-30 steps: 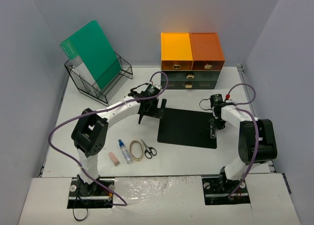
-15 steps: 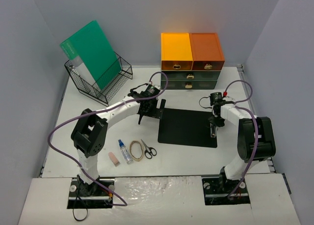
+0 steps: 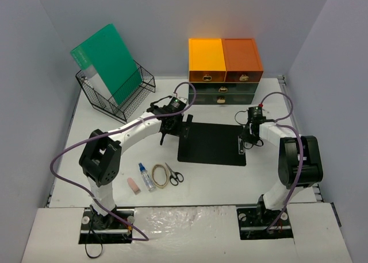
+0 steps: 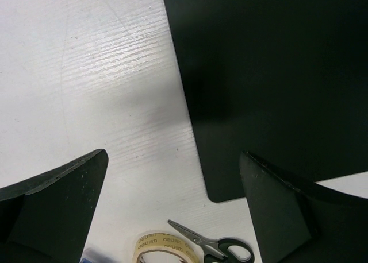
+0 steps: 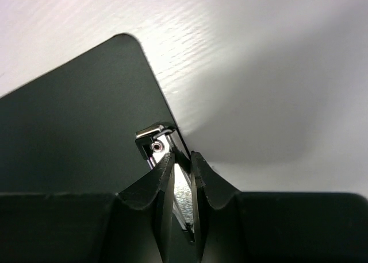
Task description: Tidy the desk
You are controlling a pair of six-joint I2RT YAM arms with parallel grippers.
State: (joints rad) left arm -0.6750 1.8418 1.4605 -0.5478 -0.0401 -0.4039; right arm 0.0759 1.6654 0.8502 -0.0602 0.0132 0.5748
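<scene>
A black clipboard [image 3: 211, 143] lies flat on the white desk [image 3: 230, 177], its metal clip [image 3: 242, 149] at its right edge. My right gripper [image 3: 244, 144] is shut on that clip. The right wrist view shows the two fingers pinching the shiny clip [image 5: 154, 138] at the board's edge [image 5: 75, 142], gripper [image 5: 182, 162] low over the desk [image 5: 259, 62]. My left gripper [image 3: 172, 131] hangs wide open over the board's left edge, holding nothing. In the left wrist view the gripper [image 4: 172, 155] straddles the clipboard's corner [image 4: 270, 73] and bare desk [image 4: 86, 73].
A black wire basket [image 3: 129, 99] with a green folder [image 3: 106, 59] stands back left. An orange-topped drawer unit [image 3: 224, 70] stands at the back. Near the left arm lie an eraser [image 3: 133, 185], a glue bottle [image 3: 146, 177], a tape roll [image 3: 161, 175] and scissors [image 3: 174, 174].
The clipboard has slid left and slightly away across the desk, with my right gripper moving along on its clip and closing tighter. The left gripper shifted slightly back and stayed open.
</scene>
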